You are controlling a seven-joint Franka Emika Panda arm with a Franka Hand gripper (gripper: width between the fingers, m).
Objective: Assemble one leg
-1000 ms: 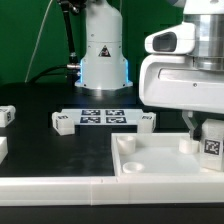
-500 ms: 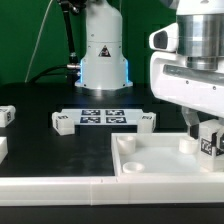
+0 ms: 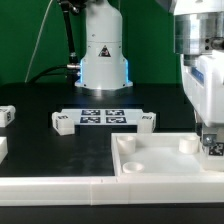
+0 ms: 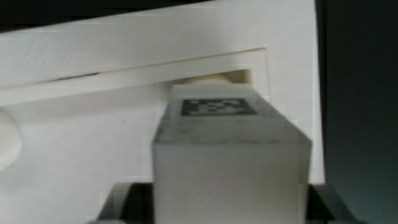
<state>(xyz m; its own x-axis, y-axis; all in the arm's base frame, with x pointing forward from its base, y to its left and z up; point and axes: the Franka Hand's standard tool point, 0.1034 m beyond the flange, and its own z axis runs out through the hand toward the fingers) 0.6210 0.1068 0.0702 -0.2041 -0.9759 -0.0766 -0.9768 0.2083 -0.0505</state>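
Note:
My gripper point(image 3: 211, 140) is shut on a leg point(image 3: 213, 148), a small white block with a black-and-white tag. It holds the leg upright over the near right corner of the white tray-like panel point(image 3: 150, 168) on the exterior view's right, close to a round socket point(image 3: 187, 143). In the wrist view the leg point(image 4: 222, 145) fills the middle between the dark fingers point(image 4: 125, 205), its tag point(image 4: 217, 106) pointing toward the panel's corner point(image 4: 107, 60). I cannot tell whether the leg touches the panel.
Two loose legs point(image 3: 62, 122) point(image 3: 148, 122) lie at either end of the marker board point(image 3: 100, 116). Two more white parts point(image 3: 6, 114) point(image 3: 2, 148) sit at the exterior view's left edge. The robot base point(image 3: 103, 60) stands behind.
The gripper has turned so its narrow side shows; the leg is now partly cut by the frame edge.

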